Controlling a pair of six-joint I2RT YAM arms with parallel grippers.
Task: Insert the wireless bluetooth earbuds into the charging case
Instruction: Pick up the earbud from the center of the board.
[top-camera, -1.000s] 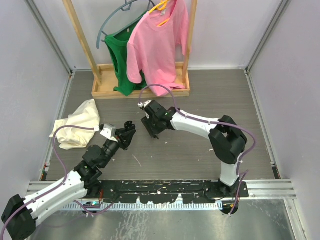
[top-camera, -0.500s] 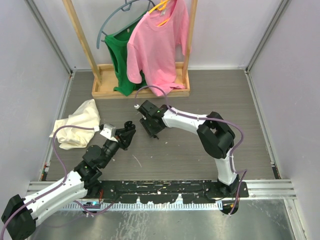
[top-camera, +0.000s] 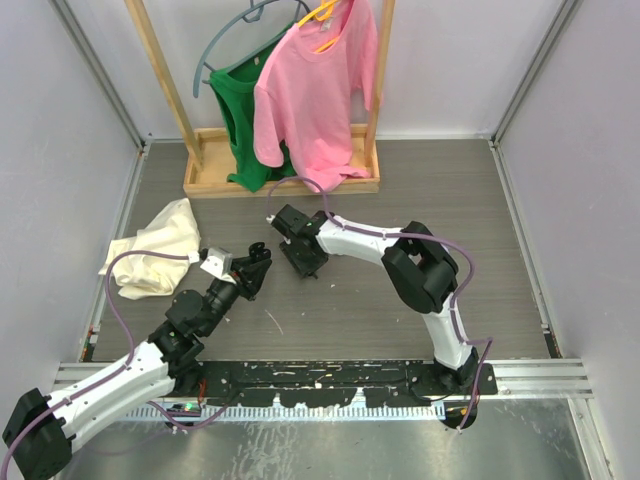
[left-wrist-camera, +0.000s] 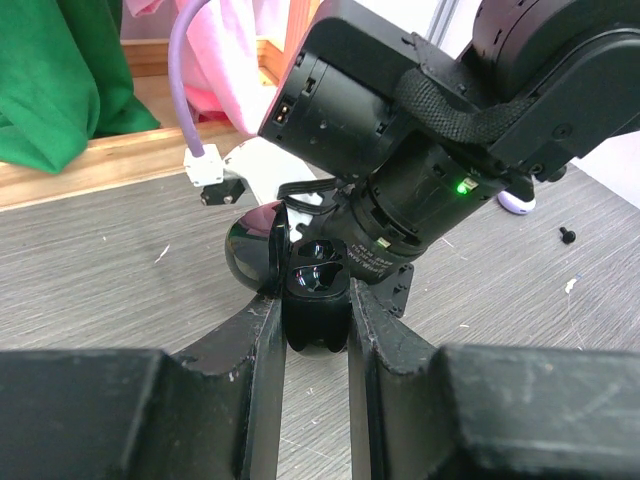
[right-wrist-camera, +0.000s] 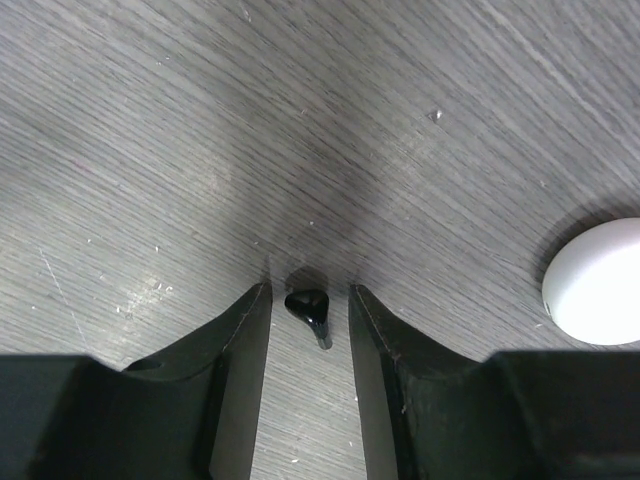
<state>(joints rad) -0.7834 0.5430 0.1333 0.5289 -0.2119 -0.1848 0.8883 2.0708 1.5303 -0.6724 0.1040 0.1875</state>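
Straddling a black earbud (right-wrist-camera: 308, 305) that lies on the table (right-wrist-camera: 150, 120), the right tool (right-wrist-camera: 308, 288) has its jaws slightly spread, with a thin gap either side. To its right sits a white rounded object (right-wrist-camera: 598, 280). The left tool (left-wrist-camera: 315, 295) pinches the black charging case (left-wrist-camera: 315, 325); its contents cannot be made out.
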